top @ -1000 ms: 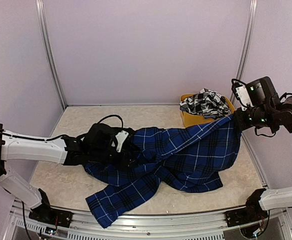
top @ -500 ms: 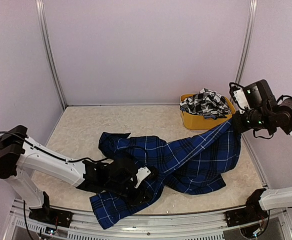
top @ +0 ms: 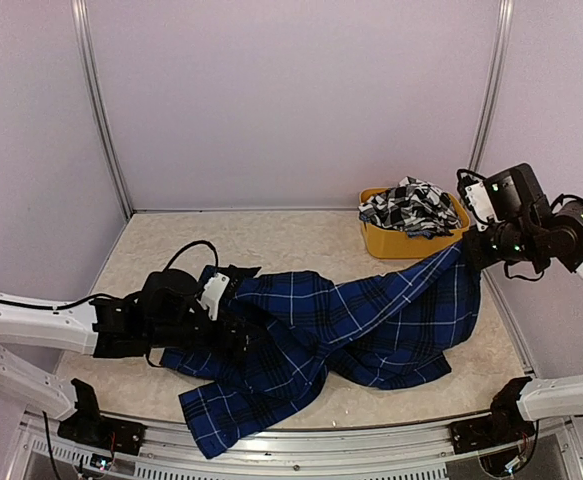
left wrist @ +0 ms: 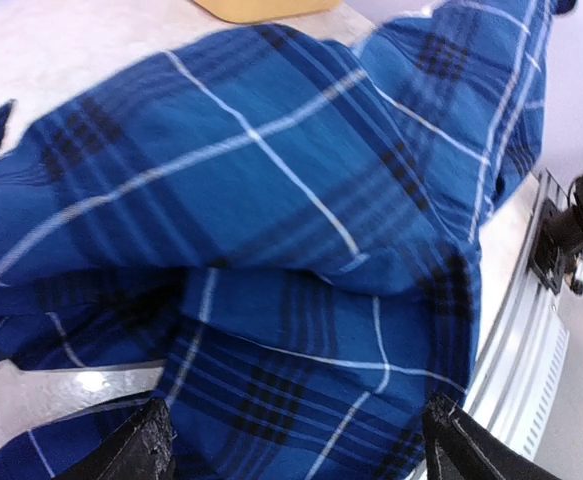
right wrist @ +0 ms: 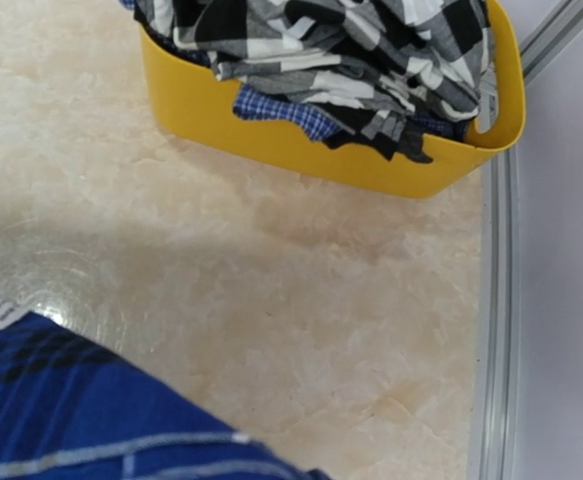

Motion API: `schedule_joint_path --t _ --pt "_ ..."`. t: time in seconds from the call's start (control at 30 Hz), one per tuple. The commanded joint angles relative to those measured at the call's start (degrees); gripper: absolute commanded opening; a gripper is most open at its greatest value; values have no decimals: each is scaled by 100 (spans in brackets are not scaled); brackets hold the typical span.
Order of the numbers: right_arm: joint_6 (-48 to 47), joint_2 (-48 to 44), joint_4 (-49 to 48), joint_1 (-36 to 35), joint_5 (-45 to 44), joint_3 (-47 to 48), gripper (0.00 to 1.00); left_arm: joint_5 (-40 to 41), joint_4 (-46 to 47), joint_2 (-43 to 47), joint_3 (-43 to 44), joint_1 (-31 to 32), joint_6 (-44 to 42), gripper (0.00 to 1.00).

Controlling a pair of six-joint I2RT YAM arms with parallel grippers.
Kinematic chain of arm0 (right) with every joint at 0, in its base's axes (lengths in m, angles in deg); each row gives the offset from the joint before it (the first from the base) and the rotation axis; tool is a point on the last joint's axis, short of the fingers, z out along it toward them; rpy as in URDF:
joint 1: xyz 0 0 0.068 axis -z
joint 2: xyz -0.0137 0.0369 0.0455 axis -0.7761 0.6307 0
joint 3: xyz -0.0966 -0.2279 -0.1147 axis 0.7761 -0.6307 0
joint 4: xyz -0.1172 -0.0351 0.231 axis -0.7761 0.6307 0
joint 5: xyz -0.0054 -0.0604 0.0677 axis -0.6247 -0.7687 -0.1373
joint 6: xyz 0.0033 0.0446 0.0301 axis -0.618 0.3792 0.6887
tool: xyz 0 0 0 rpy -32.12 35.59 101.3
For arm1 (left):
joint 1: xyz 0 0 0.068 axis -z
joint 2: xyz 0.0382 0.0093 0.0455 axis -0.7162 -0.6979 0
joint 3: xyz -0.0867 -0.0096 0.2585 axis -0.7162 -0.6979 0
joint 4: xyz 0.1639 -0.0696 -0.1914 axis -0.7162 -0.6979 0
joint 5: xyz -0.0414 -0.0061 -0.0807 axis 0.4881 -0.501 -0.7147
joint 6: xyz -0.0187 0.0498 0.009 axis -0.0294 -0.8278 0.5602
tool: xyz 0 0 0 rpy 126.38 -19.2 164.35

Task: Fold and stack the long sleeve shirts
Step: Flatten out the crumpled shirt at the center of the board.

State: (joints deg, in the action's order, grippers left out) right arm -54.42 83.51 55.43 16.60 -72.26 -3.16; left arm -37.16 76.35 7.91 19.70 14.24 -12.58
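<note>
**Blue shirt not yet flat; no fold made, nothing stacked**

The left gripper (left wrist: 301,438) hangs low over the left part of the cloth with its fingers (left wrist: 156,450) set wide apart. The wrist view shows fabric below and beyond them, but nothing pinched. The right gripper (top: 471,246) is pressed together on one edge of the blue plaid shirt (top: 371,310) and holds that edge raised off the table (top: 151,240), beside the yellow tub (top: 391,241). Its fingers do not show in its own wrist view.

The blue plaid shirt slopes down from that raised edge and lies across the middle of the table, rumpled and overlapping itself. One part trails toward the near edge. No neat fold is visible in it.

The black-and-white checked shirt (top: 411,205) is heaped in the yellow tub, untouched by either gripper. A scrap of finer blue check shows under it. Whether that is another garment cannot be told.

Judgement: the task is at an early stage. The first shirt has to be laid flat and folded. The tub's contents must then be taken out, folded and stacked on it.
</note>
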Motion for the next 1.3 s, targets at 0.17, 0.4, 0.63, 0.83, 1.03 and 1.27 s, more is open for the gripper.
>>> schedule_joint_path --t 0.17,0.4,0.63,0.83,1.03,1.27 --pt "-103 19 -245 82 168 2 0 -38 -272 -518 198 -674 433 84" --pt "-148 107 -309 96 252 13 0 -622 504 -1120 273 -719 -12 85" --pt "-154 118 -321 91 304 7 0 -990 820 -1631 674 -889 -392 90" --pt "-157 109 -306 92 322 13 0 -1063 671 -2227 1197 -994 -642 83" --pt "-169 50 -250 91 270 15 0 -1324 664 -2463 1224 -1063 -596 65" --pt "-186 43 -265 91 228 2 0 -1787 826 -2424 1060 -1068 -459 43"
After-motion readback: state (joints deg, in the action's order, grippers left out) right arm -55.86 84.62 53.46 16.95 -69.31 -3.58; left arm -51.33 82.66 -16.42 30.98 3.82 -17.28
